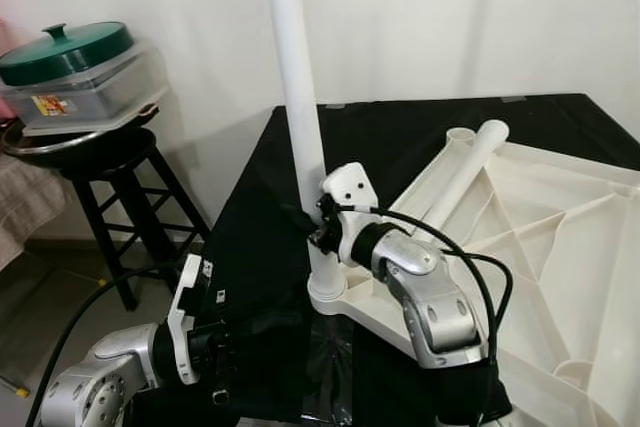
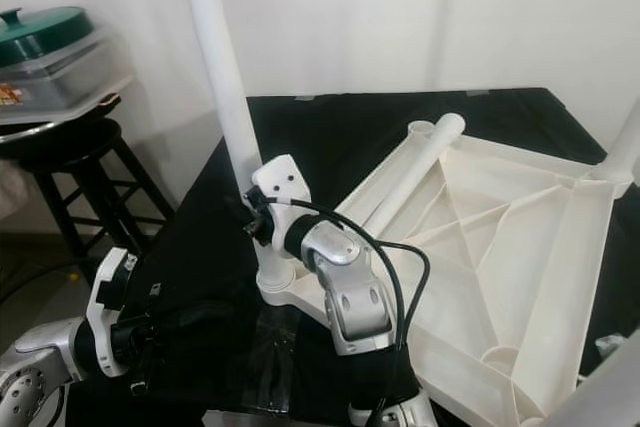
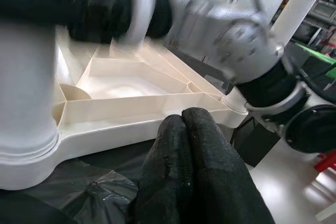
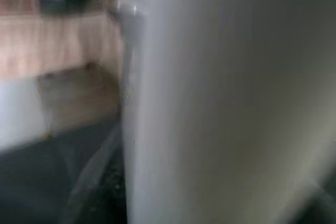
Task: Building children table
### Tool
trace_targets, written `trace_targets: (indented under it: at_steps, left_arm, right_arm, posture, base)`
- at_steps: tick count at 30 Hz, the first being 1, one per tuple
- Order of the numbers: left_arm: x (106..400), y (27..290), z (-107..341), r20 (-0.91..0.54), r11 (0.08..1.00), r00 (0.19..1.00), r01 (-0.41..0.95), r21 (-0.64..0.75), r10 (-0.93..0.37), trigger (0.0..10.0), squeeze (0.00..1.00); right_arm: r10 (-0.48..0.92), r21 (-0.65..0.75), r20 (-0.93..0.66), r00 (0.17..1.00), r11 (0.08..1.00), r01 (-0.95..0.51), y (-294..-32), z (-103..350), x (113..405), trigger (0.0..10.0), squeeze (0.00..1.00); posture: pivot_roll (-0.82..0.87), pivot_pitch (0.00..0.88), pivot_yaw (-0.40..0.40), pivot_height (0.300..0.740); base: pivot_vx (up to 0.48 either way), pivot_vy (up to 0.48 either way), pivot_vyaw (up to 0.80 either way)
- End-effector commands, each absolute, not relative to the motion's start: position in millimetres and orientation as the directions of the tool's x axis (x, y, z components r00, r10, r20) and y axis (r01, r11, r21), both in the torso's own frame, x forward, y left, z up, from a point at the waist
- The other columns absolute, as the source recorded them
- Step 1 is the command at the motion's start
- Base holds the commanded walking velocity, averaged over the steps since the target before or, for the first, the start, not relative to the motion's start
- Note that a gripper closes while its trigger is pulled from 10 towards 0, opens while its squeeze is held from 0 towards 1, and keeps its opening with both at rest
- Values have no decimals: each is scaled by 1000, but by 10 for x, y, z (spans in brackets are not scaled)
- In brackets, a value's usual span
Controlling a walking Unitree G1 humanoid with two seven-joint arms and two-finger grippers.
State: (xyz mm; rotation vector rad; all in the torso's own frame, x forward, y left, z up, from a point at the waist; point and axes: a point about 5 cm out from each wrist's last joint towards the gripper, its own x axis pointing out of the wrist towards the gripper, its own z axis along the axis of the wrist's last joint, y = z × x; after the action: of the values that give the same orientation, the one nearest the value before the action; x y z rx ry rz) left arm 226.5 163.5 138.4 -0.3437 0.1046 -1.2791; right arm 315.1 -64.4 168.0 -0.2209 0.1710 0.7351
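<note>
The white children's table top (image 1: pixel 560 247) lies upside down on a black-covered table (image 1: pixel 270 207). One white leg (image 1: pixel 298 97) stands upright in the near-left corner socket (image 1: pixel 328 295). My right gripper (image 1: pixel 316 225) is shut on this leg low down, and the leg's surface sits close up in the right wrist view (image 4: pixel 226 98). A second white leg (image 1: pixel 462 175) lies slanted across the underside ribs. My left gripper (image 3: pixel 182 124) is shut on nothing. It is held well above the black cloth just in front of the socket corner (image 3: pixel 31 150).
A black stool (image 1: pixel 120 182) at the left carries a green-lidded pot (image 1: pixel 62 52) and a clear container. Two more white legs show at the right edge (image 2: pixel 625 142) and the lower right corner (image 2: pixel 600 397). Crinkled clear plastic (image 1: pixel 330 367) lies under the near corner.
</note>
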Motion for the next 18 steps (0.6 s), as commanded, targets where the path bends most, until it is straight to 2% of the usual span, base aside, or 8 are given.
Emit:
trace_targets:
  at_steps: [1, 2, 3, 5, 10, 11, 12, 18]
  left_arm:
    - [2266, 1663, 1373, 99, 261, 303, 916, -306, -948, 10000, 0]
    - [2273, 1645, 1369, 103, 264, 307, 916, -304, -946, 10000, 0]
    - [2292, 1595, 1362, 113, 257, 303, 918, -302, -946, 10000, 0]
    - [2292, 1595, 1362, 113, 257, 303, 918, -302, -946, 10000, 0]
    - [2300, 1563, 1357, 119, 252, 299, 920, -301, -947, 10000, 0]
    - [2301, 1552, 1352, 120, 251, 298, 920, -300, -947, 10000, 0]
    - [2301, 1545, 1347, 120, 250, 297, 921, -299, -947, 10000, 0]
    - [2288, 1539, 1335, 117, 253, 298, 921, -296, -947, 10000, 0]
  right_arm:
    - [620, -100, -307, 722, 734, -672, -710, 1523, 3158, 10000, 969]
    - [695, -56, -253, 673, 684, -728, -721, 1644, 3212, 10000, 1000]
    - [868, -85, -99, 486, 480, -873, -774, 1995, 3300, 10000, 1000]
    - [868, -85, -99, 486, 480, -873, -774, 1995, 3300, 10000, 1000]
    - [951, -146, -82, 299, 286, -947, -846, 2159, 3294, 10000, 1000]
    - [968, -150, -110, 224, 207, -967, -876, 2195, 3320, 10000, 125]
    - [977, -144, -140, 163, 143, -979, -900, 2218, 3364, 10000, 0]
    - [973, -116, -174, 152, 133, -984, -901, 2262, 3567, 10000, 0]
  posture:
    - [-61, 7, 40, 740]
    - [-68, 0, 28, 740]
    - [-77, 0, 19, 740]
    - [-77, 0, 19, 740]
    - [-73, 0, 13, 740]
    - [-64, 0, 11, 740]
    - [-62, 0, 11, 740]
    - [-46, 0, 6, 740]
  base:
    - [0, 0, 0]
    - [0, 0, 0]
    - [0, 0, 0]
    - [0, 0, 0]
    - [0, 0, 0]
    - [0, 0, 0]
    - [0, 0, 0]
    - [0, 0, 0]
